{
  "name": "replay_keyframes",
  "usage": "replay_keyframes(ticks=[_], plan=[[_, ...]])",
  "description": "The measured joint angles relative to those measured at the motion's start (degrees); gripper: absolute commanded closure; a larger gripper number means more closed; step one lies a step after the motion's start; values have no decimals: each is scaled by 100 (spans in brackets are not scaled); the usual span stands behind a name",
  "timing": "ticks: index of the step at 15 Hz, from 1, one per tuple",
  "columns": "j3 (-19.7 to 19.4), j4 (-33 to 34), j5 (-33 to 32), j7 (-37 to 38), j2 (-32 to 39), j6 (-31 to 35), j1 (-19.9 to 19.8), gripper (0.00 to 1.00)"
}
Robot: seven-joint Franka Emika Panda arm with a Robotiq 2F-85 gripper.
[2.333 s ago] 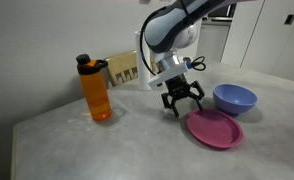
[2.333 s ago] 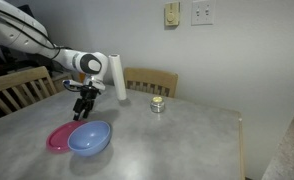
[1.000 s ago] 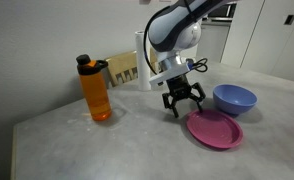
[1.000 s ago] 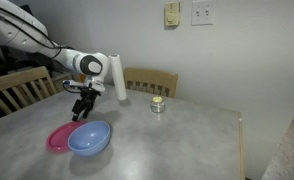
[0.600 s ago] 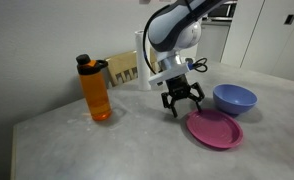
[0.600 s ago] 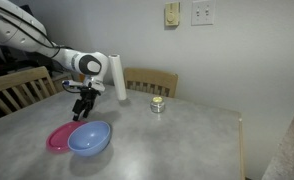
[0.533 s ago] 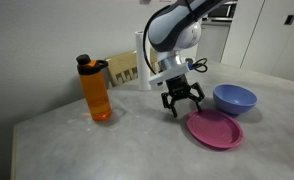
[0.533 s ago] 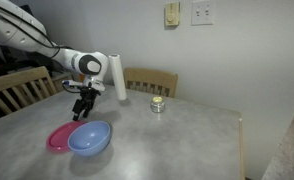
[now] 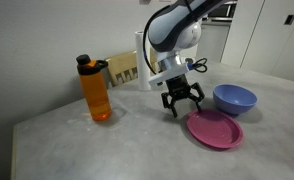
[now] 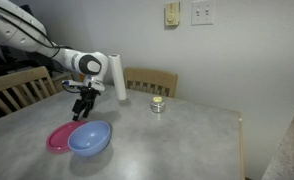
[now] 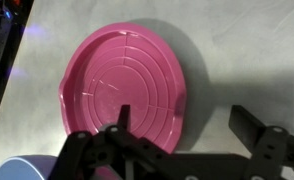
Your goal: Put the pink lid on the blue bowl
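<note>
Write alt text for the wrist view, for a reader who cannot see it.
A pink lid lies flat on a grey table, seen from above. The end effector spans the bottom edge, open and empty, one finger overlapping the lid. A sliver of the blue bowl shows in the bottom-left corner.

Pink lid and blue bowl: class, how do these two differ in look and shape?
The pink lid is magenta; the blue bowl is periwinkle. The lid is flat and shallow; the bowl is deeper, with raised sides. Both are round and sit side by side on the table.
</note>
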Motion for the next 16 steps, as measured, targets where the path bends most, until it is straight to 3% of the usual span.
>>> replay_keyframes(ticks=[3, 8, 16], plan=[[-8, -58, -23, 152, -43, 170, 26, 0], [-150, -450, -578, 696, -346, 1177, 416, 0], [-110, -492, -670, 785, -358, 1213, 485, 0]])
